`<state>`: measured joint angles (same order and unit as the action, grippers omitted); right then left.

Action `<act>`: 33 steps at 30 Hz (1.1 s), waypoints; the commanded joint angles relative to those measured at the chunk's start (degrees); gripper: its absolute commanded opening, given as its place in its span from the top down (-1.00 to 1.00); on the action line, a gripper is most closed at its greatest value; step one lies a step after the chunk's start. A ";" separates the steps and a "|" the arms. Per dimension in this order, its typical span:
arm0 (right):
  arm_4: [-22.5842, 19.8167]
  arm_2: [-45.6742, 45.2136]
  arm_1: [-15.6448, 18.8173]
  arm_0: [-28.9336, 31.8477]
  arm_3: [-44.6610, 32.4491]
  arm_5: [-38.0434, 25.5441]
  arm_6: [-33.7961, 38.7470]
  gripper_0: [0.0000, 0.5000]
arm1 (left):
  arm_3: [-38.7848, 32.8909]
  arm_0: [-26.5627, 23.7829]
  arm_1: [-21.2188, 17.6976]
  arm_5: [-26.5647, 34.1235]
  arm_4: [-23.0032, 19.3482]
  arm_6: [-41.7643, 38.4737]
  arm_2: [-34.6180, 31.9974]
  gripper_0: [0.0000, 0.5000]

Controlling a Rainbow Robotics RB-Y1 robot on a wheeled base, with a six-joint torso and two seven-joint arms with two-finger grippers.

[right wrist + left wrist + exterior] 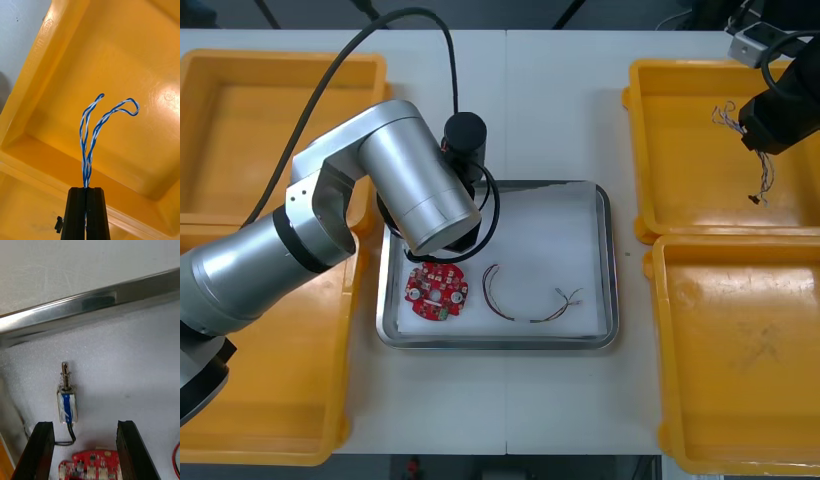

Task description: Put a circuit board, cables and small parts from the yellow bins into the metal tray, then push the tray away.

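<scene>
Distance is the risk. Front view: the right gripper (770, 125) hangs over a yellow bin (680, 150), well apart from the metal tray (608, 260). Right wrist view: its pinch on the twisted blue and white cable (93, 135) may slip. Left wrist view: left gripper (85, 423) wide open over the tray, circuit board (92, 465) cut off.

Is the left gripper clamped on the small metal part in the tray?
No: the left gripper stands open, and the small metal part lies free on the metal tray just ahead of it.

Left tool (85, 423) spread, right tool (86, 188) pinched.
</scene>
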<state>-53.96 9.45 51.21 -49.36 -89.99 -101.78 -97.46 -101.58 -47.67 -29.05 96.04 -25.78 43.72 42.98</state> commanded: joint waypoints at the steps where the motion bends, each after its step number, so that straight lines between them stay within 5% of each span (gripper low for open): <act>1: 1.05 -1.72 -1.11 0.14 -1.68 0.44 0.08 1.00 | -7.14 -1.90 -2.76 4.33 -4.01 -3.73 -3.69 -0.97; 13: 1.49 -1.72 -1.64 0.14 -1.68 0.44 -0.45 1.00 | -9.86 -11.31 -12.87 12.77 -23.08 -4.44 -9.93 -1.00; 20: 0.17 -1.63 -1.64 0.14 -2.38 0.44 -0.98 1.00 | -4.85 -15.61 -19.29 13.74 -34.07 -5.14 -16.17 -1.00; 26: -0.98 -0.14 -1.64 0.14 -3.96 0.44 -0.89 1.00 | 2.27 -18.08 -23.33 13.65 -39.87 -5.23 -19.69 -1.00; 33: -2.21 3.03 -1.64 0.14 -7.30 0.97 -0.27 1.00 | 10.44 -19.39 -25.88 11.19 -39.70 -5.32 -19.95 -1.00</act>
<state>-55.26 10.42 49.78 -49.23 -94.39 -101.68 -97.55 -93.52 -63.83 -51.84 108.82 -65.26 43.12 24.54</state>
